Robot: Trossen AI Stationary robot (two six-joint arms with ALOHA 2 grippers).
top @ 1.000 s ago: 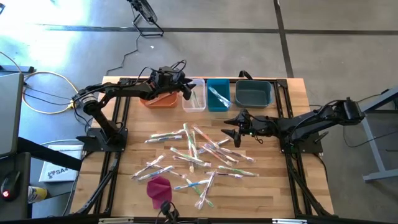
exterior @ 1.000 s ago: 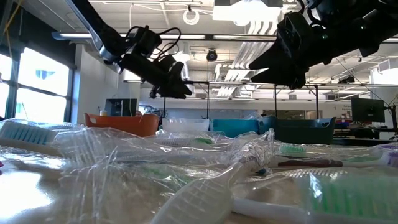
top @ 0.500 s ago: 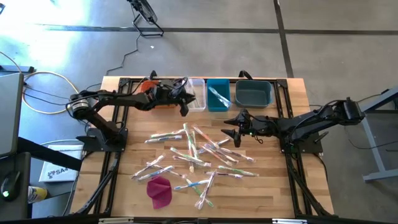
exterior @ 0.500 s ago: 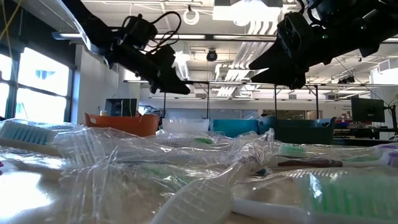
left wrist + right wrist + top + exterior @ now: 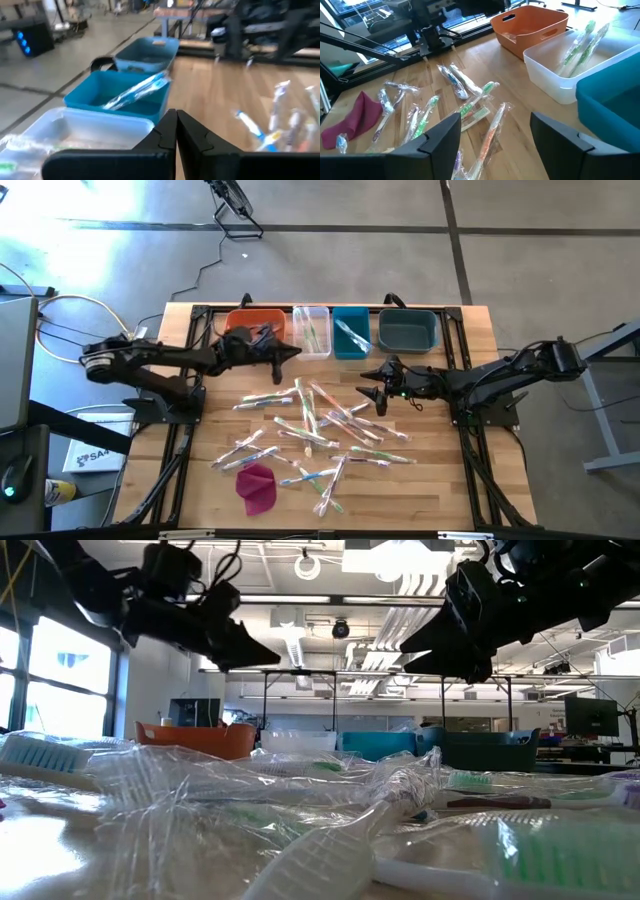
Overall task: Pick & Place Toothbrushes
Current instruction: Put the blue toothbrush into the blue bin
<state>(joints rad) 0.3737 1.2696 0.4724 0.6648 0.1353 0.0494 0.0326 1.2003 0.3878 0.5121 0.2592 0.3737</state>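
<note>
The left gripper [image 5: 292, 352] is hovering in the upper centre of the high view, just below the orange bin [image 5: 256, 323] and the clear bin [image 5: 311, 330]. Its fingers [image 5: 172, 131] are pressing together, tip to tip, with nothing between them. The toothbrushes [image 5: 315, 425] are lying below it in the frame, apart from the fingers, in a loose scatter across the middle of the table [image 5: 470, 490].

The right gripper [image 5: 368, 383] is hovering right of centre in the high view, at the upper right edge of the scatter. Its fingers [image 5: 440, 137] are standing wide apart and are gripping nothing; in the right wrist view several toothbrushes are showing in the gap between them, on the table beyond.

Each toothbrush is a thin stick sealed in a clear, shiny, crinkled wrapper. Handles are showing pink, green, blue and white. In the low view the wrappers are filling the foreground as creased transparent film, with a green bristle head [image 5: 555, 855] at lower right.

The table is pale wood planking. Four rectangular plastic bins are standing in a row along its upper edge: orange, clear, blue [image 5: 351, 332] and dark teal [image 5: 407, 331]. The clear bin is holding green-handled toothbrushes; the blue bin is holding one wrapped toothbrush. A magenta cloth [image 5: 256, 485] is lying crumpled at lower left of the scatter.
</note>
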